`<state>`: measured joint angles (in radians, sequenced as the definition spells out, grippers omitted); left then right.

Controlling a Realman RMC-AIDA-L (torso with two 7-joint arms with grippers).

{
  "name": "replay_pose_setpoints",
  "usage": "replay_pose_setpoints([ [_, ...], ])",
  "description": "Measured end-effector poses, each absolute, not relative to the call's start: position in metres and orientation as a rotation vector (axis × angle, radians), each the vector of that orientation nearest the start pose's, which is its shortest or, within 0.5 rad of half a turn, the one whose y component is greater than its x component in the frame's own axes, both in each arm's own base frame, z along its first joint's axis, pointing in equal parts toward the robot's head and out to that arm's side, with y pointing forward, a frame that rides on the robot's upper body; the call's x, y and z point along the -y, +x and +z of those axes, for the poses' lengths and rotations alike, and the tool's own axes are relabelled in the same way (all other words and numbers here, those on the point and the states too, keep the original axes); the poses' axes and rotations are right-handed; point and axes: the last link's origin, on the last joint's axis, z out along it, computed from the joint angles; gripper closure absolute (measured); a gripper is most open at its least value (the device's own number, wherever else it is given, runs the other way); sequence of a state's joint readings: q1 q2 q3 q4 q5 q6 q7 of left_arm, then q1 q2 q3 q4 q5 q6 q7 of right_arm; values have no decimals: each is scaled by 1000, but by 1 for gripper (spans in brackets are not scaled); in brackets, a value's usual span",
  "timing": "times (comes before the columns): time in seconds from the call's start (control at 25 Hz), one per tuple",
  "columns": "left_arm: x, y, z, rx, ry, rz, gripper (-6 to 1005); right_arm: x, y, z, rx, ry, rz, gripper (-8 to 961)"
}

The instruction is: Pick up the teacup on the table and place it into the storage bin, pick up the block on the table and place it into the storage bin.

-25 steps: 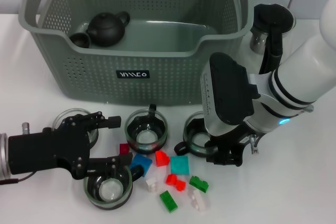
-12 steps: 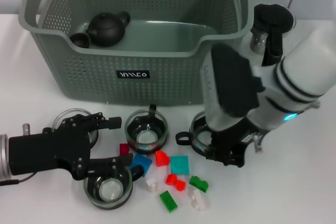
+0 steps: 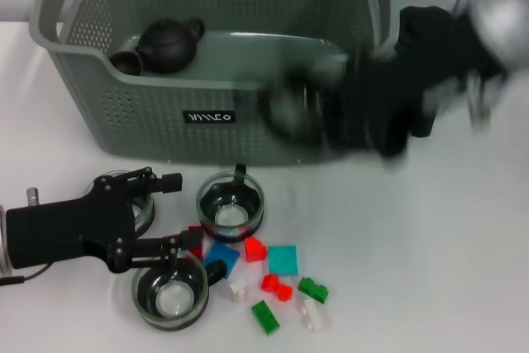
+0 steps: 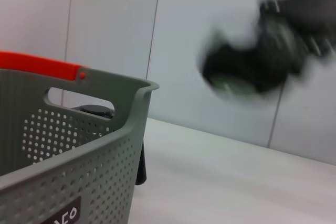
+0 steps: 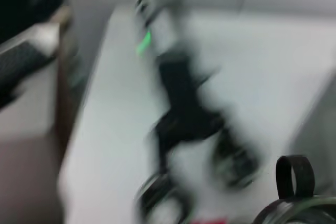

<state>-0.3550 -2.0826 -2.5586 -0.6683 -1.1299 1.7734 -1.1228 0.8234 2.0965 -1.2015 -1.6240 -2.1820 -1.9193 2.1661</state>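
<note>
Overhead, I'm seeing right gripper (image 3: 364,117) blurring beside storage bin (image 3: 107,97) near-right corner, carrying teacup (image 3: 289,109); grip state unreadable. Left gripper (image 3: 169,212) sitting open near-left over glass cups. Left wrist: teacup (image 4: 236,72) hovering aloft. Right wrist: cup handle (image 5: 295,177) showing.

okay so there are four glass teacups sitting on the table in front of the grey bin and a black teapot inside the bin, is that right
Not quite. The head view shows three glass teacups on the table in front of the storage bin: one near the middle, one at the front, and one partly behind the left gripper. The black teapot is indeed inside the bin.
</note>
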Motion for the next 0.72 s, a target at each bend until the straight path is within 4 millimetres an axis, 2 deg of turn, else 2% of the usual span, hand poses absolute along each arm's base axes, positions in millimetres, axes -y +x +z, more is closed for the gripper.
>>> replay_pose_setpoints([
  [0.08, -263, -299, 13, 454, -2712, -817, 141, -337, 20, 56, -4, -3004, 60, 890],
  [0.16, -263, -298, 12, 454, -2711, -820, 141, -358, 12, 65, -132, -2879, 147, 890],
  [0.32, -263, -297, 11, 457, -2710, -827, 141, -409, 8, 63, -338, -2647, 194, 891],
  [0.44, -262, -296, 9, 459, -2711, -834, 141, -441, 11, 46, -417, -2561, 174, 890],
  [0.56, -262, -296, 8, 461, -2710, -837, 141, -468, 20, 17, -482, -2524, 103, 890],
  [0.72, -262, -295, 6, 463, -2708, -841, 141, -487, 35, -22, -538, -2525, -36, 890],
])
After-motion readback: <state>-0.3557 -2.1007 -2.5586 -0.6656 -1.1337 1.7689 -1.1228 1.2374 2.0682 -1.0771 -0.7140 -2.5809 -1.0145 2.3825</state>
